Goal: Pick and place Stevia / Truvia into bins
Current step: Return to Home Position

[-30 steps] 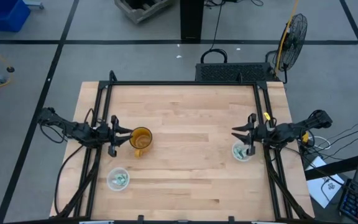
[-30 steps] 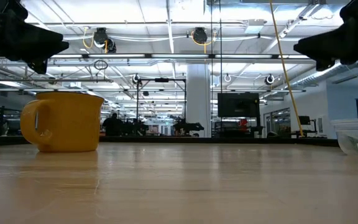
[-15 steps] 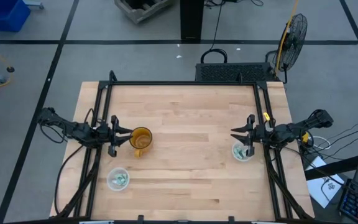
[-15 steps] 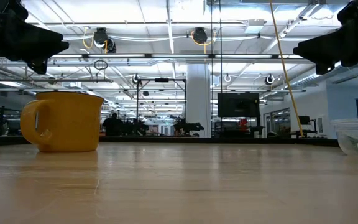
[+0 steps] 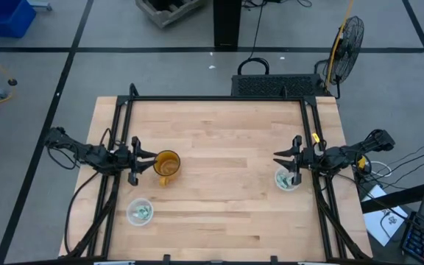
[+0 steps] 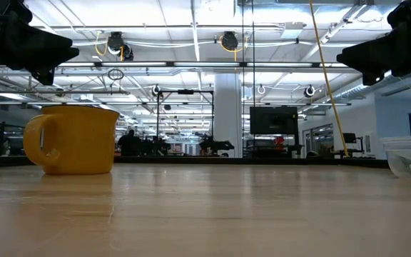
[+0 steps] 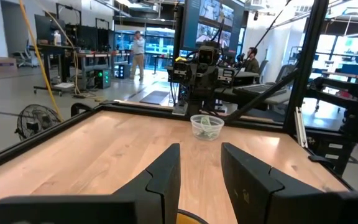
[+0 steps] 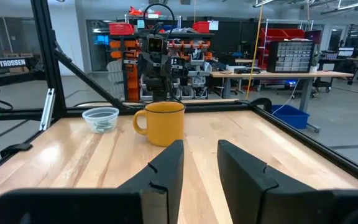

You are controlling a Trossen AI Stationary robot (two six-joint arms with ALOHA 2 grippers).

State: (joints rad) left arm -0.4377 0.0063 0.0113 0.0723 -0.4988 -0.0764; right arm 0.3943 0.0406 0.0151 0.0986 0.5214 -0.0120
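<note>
Two clear plastic bins stand on the wooden table. One [image 5: 139, 212] is near the left front corner, the other [image 5: 286, 179] sits at the right side. Pale green Stevia sachets lie inside the left bin [image 5: 142, 213] and the right bin [image 5: 283, 179]; I see none loose on the table. My left gripper [image 5: 152, 159] hovers open at the left side, right beside the amber cup [image 5: 167, 164]. My right gripper [image 5: 277, 159] hovers open above the table, just past the right bin's far-left rim. In the low view both grippers [image 6: 31, 44] [image 6: 380, 51] hang well above the tabletop.
The amber cup [image 6: 73, 139] stands upright in front of my left gripper, its handle toward the near edge. A black frame [image 5: 219, 99] rims the table's far, left and right sides. Bare wood [image 5: 223, 169] stretches between the two arms. People stand far off in the room [image 7: 139, 45].
</note>
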